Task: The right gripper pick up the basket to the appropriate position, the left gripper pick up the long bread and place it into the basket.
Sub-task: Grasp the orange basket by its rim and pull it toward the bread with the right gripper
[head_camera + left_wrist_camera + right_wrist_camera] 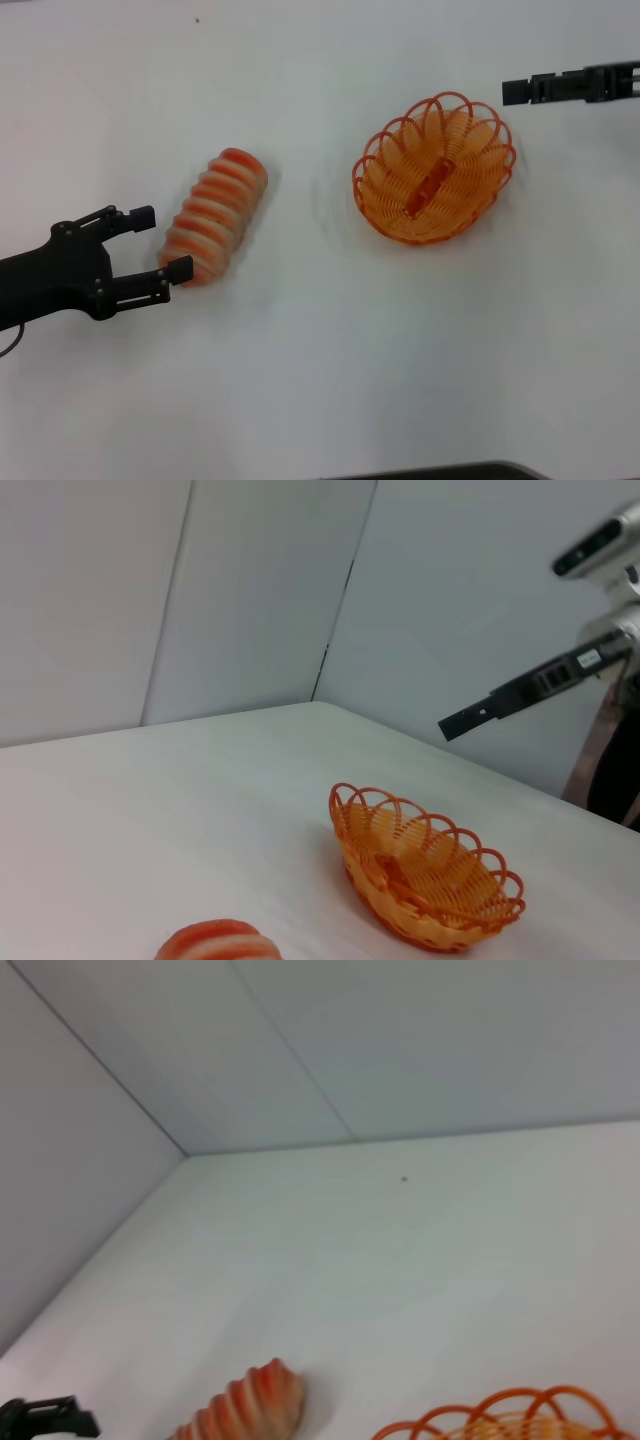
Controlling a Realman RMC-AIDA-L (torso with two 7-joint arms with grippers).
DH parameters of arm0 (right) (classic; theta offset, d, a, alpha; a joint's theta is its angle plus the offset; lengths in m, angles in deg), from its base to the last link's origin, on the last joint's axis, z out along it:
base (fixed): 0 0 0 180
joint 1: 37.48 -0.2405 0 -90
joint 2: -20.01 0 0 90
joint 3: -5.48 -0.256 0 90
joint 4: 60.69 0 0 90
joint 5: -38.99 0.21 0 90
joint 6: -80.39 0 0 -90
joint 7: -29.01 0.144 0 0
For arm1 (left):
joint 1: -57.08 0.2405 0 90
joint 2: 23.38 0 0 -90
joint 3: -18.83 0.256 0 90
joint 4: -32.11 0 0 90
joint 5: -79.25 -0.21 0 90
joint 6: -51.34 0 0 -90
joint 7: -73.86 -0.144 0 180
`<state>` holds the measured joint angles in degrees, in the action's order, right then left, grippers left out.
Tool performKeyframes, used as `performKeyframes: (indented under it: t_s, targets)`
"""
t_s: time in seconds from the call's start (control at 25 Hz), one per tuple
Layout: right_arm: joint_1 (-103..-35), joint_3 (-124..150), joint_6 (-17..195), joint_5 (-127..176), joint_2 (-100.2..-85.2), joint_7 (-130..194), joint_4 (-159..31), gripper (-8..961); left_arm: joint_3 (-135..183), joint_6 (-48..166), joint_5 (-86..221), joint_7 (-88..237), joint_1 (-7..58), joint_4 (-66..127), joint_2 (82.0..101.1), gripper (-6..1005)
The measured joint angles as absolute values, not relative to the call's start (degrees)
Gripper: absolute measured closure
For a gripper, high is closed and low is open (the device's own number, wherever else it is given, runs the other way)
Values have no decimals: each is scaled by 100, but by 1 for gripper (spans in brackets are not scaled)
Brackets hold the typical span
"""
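A white table (320, 380) fills the head view, running back to pale walls that meet in a corner in both wrist views. On it, right of centre, sits the basket (434, 170), an oval of orange wire with a looped scalloped rim, upright and with nothing in it but its own woven floor; the left wrist view shows it (425, 880) from the side, and the right wrist view catches only a few rim loops (520, 1420). Well apart from it, left of centre, lies the long bread (213, 216), cream with orange-red ridges, flat on the table with its long axis slanting away from the robot; one rounded end shows in each wrist view (218, 942) (250, 1405). The left gripper (160, 243) hovers at the near end of the bread, its two black fingers spread apart, one fingertip (178, 267) just beside that near end, the other clear of the loaf. The right gripper (520, 91) hangs beyond and to the right of the basket, not touching it; whether its fingers are apart or together cannot be told.
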<state>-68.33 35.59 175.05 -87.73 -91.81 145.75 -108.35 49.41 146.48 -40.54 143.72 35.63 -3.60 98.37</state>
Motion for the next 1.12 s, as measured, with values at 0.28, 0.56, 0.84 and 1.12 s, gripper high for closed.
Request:
performKeyframes:
  t_s: [0.28,0.56,0.84,1.12]
  targets:
    - [-7838,3860,17115,-10119,-8908,15769,-10864,12,4948,14625,-4055,14361,3581,-368,9836,94]
    - [-8628,4498,16834,-11323,-9144,16044,-11045,11,4959,14608,-4080,14355,3590,-361,9844,93]
    - [-8796,5496,16125,-12012,-9532,16208,-11006,37,4951,14600,-4088,14267,3592,-332,9844,92]
    - [-8705,5722,15549,-12295,-9790,16189,-10946,67,4964,14591,-4099,14265,3614,-330,9844,91]
